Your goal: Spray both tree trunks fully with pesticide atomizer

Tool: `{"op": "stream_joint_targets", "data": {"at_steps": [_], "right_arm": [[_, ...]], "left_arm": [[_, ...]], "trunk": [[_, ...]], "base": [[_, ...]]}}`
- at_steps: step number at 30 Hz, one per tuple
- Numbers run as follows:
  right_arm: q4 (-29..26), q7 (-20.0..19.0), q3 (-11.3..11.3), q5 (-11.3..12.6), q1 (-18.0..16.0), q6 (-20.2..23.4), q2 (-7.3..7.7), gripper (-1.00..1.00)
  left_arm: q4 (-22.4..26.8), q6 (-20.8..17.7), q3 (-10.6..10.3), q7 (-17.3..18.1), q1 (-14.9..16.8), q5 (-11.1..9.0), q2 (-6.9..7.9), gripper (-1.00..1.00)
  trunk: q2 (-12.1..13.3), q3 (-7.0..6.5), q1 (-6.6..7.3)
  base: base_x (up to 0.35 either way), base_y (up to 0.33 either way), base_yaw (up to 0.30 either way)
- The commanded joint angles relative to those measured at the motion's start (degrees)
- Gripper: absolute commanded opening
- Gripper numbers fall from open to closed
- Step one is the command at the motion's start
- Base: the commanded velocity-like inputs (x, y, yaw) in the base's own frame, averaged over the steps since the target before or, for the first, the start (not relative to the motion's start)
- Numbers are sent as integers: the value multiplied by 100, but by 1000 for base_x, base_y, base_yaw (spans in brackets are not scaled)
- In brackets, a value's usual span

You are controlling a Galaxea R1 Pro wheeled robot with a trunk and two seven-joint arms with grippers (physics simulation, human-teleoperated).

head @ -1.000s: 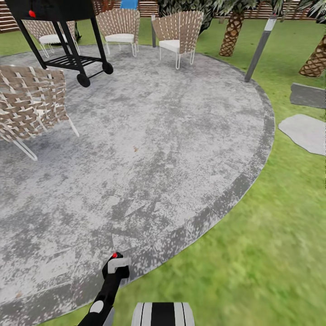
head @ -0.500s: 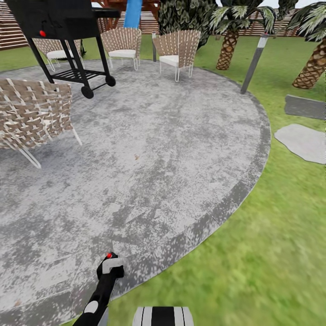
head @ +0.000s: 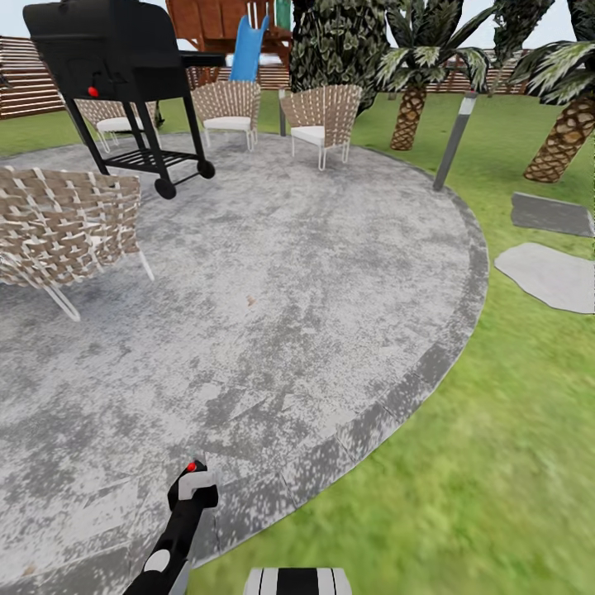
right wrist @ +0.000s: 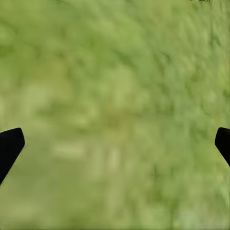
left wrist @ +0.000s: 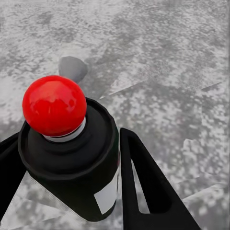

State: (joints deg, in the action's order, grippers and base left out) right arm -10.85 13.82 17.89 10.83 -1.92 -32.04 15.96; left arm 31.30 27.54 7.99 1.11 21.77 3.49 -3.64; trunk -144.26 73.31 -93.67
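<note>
The pesticide atomizer (head: pixel 195 481) is a black bottle with a red ball top and a white label. My left gripper (head: pixel 192 496) is shut on it, low over the near edge of the round grey stone patio (head: pixel 289 273). In the left wrist view the atomizer (left wrist: pixel 72 143) stands upright between the two black fingers (left wrist: pixel 143 187) of the left gripper (left wrist: pixel 72 172). My right gripper (right wrist: pixel 115 143) is open over blurred green grass, nothing between its tips. The two trees and their trunks are in the head view.
A black grill (head: pixel 124 58) and woven chairs (head: pixel 66 227) (head: pixel 326 111) (head: pixel 227 103) stand on the patio's far side. A grey lamp post (head: pixel 454 140), palms (head: pixel 409 116) (head: pixel 566 136) and stepping stones (head: pixel 545 273) lie to the right. Lawn (head: pixel 496 454) spreads at the near right.
The head camera has tilted up, so the whole scene has slid down and the fence, playset and palm crowns show. My left gripper still holds the atomizer, slightly further left in view.
</note>
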Motion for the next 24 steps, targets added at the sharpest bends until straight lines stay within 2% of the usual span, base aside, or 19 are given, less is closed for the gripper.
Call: {"op": "stream_joint_targets", "data": {"at_steps": [1,24], "right_arm": [[4,6,-36,54,-2,-24,-4,100],[4,24,-31,51,-3,-31,-5,100]], "left_arm": [[-2,19,36,12,3,37,-6,-100],[-18,10,36,12,3,54,-3,-100]], "trunk": [[0,-19,4],[31,-529,63]], "base": [[0,0,0],[0,0,0]]}}
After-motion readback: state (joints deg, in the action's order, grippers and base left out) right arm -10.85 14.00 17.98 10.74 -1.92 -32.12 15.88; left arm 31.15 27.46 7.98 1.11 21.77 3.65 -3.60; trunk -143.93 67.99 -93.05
